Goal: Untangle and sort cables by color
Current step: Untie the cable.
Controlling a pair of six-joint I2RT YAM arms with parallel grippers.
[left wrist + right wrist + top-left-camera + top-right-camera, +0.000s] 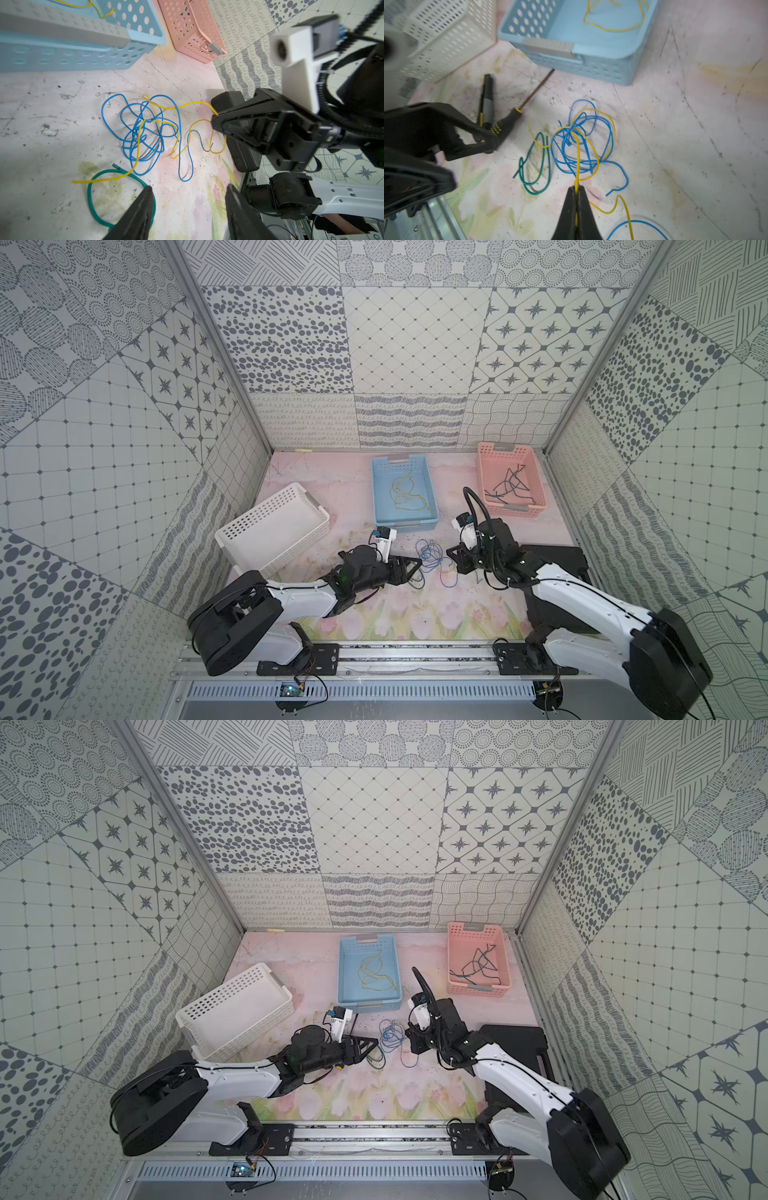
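One yellow cable (578,162) amid blue cables (145,135), nipped by right tool (576,188); left tool (188,187) agape.

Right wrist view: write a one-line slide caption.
Right gripper shut on a thin yellow cable leading into tangled thin blue cables.

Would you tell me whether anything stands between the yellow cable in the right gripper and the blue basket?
Yes: the yellow cable runs through the blue cable tangle, which lies between the right gripper and the blue basket.
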